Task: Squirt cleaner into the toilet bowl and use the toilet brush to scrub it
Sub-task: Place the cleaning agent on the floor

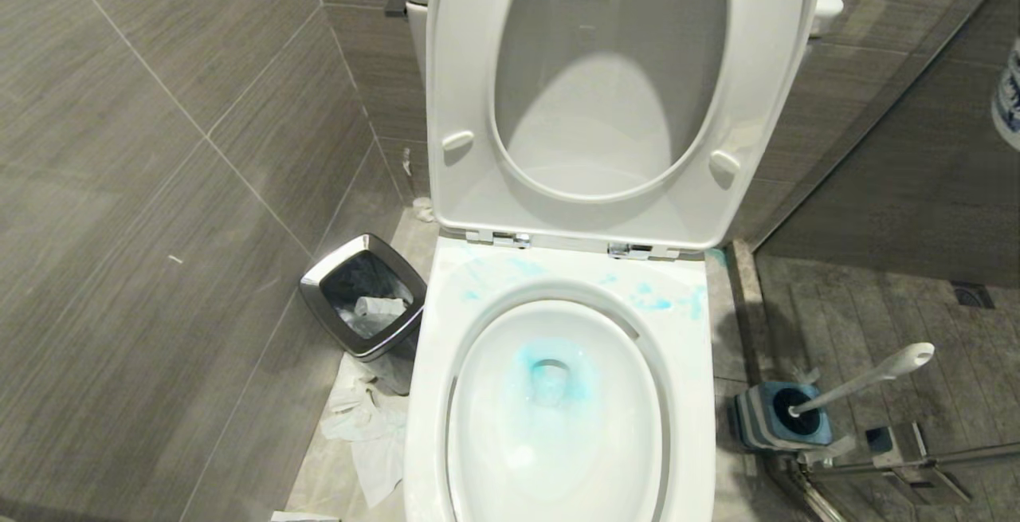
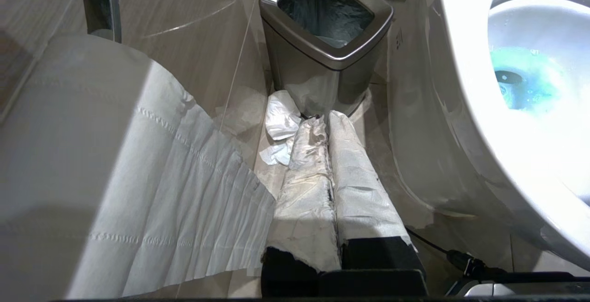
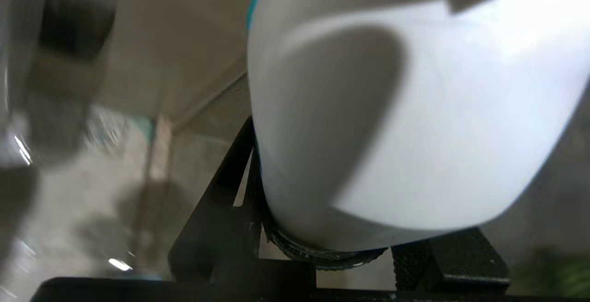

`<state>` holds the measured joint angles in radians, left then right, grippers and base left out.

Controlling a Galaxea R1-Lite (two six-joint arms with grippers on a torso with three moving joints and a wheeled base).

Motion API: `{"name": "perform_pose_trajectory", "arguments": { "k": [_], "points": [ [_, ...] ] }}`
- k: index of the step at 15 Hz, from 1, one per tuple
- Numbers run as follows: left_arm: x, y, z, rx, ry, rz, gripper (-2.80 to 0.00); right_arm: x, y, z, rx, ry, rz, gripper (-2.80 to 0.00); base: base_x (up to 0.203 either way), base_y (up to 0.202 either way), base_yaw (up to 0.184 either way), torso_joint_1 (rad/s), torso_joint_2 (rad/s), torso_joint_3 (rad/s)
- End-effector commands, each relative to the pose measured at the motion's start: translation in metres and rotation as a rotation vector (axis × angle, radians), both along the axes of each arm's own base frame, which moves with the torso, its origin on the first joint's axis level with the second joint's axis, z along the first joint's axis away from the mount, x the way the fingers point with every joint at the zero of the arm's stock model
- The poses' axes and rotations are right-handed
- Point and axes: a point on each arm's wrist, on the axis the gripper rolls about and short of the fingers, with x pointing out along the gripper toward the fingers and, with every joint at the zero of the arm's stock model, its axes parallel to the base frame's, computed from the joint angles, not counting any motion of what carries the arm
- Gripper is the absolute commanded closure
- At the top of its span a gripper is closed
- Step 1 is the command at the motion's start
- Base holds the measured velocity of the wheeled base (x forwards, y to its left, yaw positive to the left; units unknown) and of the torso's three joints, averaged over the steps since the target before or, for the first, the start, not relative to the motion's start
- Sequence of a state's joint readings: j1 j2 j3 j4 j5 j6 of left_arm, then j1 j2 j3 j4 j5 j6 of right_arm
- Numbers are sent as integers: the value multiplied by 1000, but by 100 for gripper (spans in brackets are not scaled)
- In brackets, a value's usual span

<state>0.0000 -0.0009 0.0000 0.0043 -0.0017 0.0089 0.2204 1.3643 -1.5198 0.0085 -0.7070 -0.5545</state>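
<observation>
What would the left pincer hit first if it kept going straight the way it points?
Most likely the steel trash bin. The left pincer, shut and wrapped in paper, points at its base, with crumpled tissue lying beside that line; depth is hard to judge.

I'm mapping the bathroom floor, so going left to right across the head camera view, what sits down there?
Steel-rimmed trash bin → crumpled white tissue → white ceramic toilet bowl → white-handled toilet brush in its blue-and-grey striped holder.

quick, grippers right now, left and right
left gripper: shut, holding nothing, parked by the trash bin.
right gripper: closed on the cleaner.
</observation>
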Motion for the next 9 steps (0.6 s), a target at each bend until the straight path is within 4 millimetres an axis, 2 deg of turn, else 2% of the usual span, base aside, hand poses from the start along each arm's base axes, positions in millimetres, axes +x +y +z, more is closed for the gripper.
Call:
{"name": "perform_pose_trajectory", "arguments": {
  "k": [1,7,9],
  "points": [
    [0,0,0,0,3,1,0,-17,-15,7,148,-110,-21,0,0,0,0,0,0,0],
    [0,0,0,0,3,0,0,-16,-19,-14,358,62,402,0,0,0,0,0,0,0],
    [0,0,0,0,3,0,0,-8,-32,-21,403,115,464,0,0,0,0,0,0,0]
  ]
}}
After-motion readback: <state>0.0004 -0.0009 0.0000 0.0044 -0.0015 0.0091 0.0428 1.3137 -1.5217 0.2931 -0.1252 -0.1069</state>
